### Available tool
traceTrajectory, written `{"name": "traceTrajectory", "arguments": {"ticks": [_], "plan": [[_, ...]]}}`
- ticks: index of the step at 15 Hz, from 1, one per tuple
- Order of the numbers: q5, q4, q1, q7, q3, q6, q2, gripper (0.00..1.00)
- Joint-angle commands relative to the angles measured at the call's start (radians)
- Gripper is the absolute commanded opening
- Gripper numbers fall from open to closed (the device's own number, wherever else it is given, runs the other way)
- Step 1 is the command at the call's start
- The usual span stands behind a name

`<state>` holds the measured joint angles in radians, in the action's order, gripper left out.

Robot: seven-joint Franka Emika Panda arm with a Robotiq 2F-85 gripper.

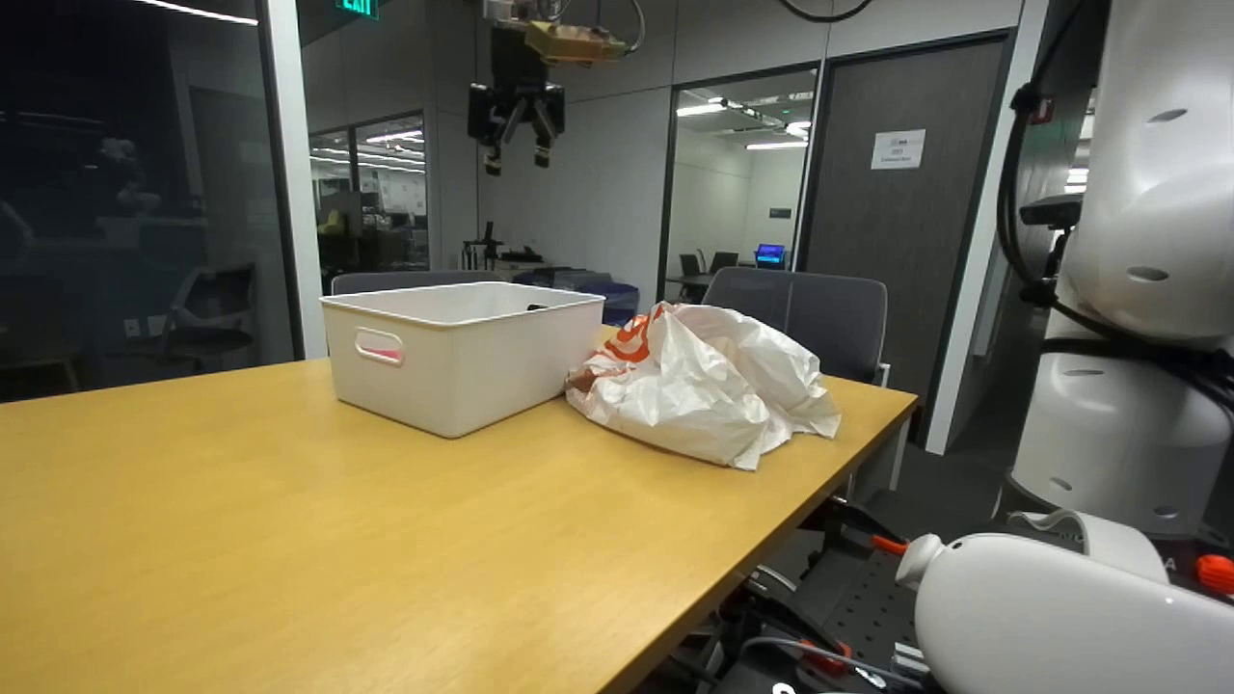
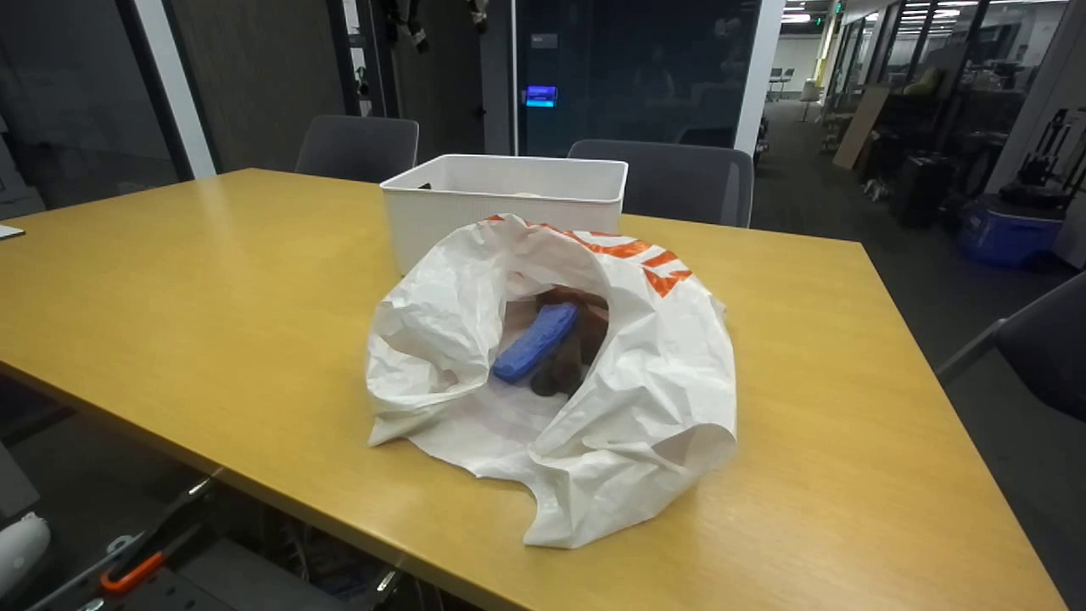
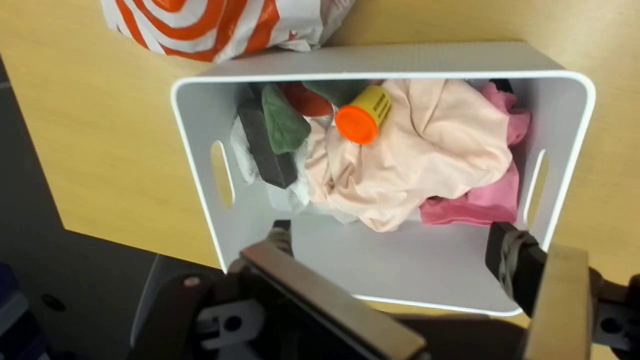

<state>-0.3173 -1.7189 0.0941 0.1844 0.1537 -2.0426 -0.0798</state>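
Yellow table [image 1: 386,540]; white bin [image 1: 521,357] on it, cloths [image 3: 425,135] inside; gripper [image 1: 518,159] high above, jaws wide apart, holding nothing; any descent best kept vertical, clear of the rim [image 3: 380,76].

White bin [image 1: 521,364]: rectangular, open-topped, a slot handle in each short wall; upright on the table [image 1: 289,501].
Yellow tub [image 3: 364,113]: cylindrical, orange lid on, tilted, lying on the peach cloth [image 3: 430,145].
Peach cloth: rumpled, inside the bin, overlapping the pink cloth [image 3: 492,196].
Pink cloth: crumpled, near one slotted wall.
Dark block [image 3: 272,167]: long, near the opposite slotted wall, partly under the green cloth [image 3: 284,122].
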Motion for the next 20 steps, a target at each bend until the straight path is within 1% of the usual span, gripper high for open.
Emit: {"name": "traceTrajectory", "arguments": {"ticks": [1, 2, 4, 6, 9, 16, 20], "plan": [[0.105, 0.235, -0.014, -0.110, 0.004, -0.017, -0.235, 1.00], [0.160, 0.282, 0.003, -0.135, -0.013, -0.005, -0.287, 1.00], [0.234, 0.359, 0.002, -0.169, -0.010, 0.009, -0.378, 1.00], [0.238, 0.422, 0.012, -0.179, -0.023, 0.013, -0.459, 1.00], [0.249, 0.509, 0.014, -0.185, -0.035, 0.047, -0.554, 1.00], [0.220, 0.745, 0.042, -0.167, -0.080, 0.271, -0.772, 1.00], [0.225, 0.879, 0.055, -0.167, -0.094, 0.339, -0.887, 1.00]]}}
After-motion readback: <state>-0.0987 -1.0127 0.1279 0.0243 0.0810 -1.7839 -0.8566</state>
